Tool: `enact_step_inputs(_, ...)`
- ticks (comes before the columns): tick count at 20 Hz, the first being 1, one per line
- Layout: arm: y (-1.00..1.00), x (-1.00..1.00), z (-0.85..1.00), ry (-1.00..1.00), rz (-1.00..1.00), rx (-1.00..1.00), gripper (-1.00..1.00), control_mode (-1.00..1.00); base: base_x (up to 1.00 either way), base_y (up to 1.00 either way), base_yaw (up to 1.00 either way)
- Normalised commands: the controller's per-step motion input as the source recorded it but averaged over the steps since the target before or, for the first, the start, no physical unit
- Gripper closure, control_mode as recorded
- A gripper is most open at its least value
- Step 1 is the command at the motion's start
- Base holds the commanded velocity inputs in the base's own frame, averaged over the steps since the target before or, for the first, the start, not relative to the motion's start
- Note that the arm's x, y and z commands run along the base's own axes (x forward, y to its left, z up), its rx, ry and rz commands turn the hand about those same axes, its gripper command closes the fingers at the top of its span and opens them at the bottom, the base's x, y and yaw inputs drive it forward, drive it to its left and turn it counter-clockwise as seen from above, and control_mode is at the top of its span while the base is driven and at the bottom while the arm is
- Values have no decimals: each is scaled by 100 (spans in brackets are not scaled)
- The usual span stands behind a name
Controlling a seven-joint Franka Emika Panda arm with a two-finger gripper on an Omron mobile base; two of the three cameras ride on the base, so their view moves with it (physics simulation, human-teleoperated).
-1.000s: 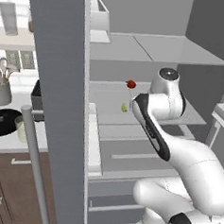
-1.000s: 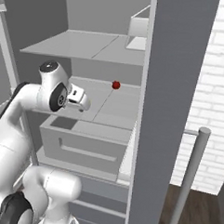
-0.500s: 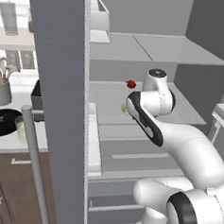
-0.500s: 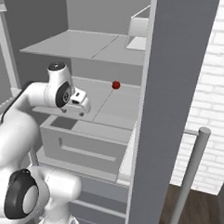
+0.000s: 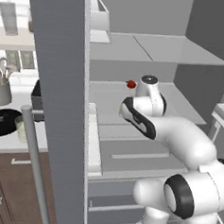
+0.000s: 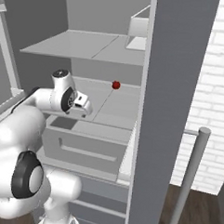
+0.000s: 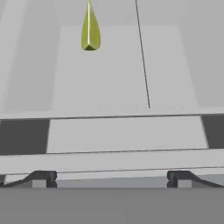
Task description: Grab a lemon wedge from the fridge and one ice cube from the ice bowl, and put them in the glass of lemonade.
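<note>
Well ahead of the spread, empty fingers, the lemon wedge lies leftward.

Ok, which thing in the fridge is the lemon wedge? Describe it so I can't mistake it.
Look inside the open fridge, on the flat grey middle shelf above the drawer. In the hand view the lemon wedge lies there, ahead of the arm's open jaws and a little to their left. It is a small yellow-green pointed sliver, unlike the small round red thing further back on that shelf.
</note>
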Motion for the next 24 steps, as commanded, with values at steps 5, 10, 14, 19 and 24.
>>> enact_step_inputs(5, 3, 66, -4, 0, 0, 0, -100, -100, 0, 0, 0)
enact_step_inputs(10, 2, 42, 0, 8, 0, 0, -100, -100, 0, 0, 0)
enact_step_inputs(14, 1, 47, -21, 2, 0, 0, -100, -100, 0, 0, 0)
enact_step_inputs(19, 5, 49, -39, 0, 0, 0, -100, -100, 0, 0, 0)
enact_step_inputs(24, 17, 54, -12, -1, 0, 0, -100, -100, 0, 0, 0)
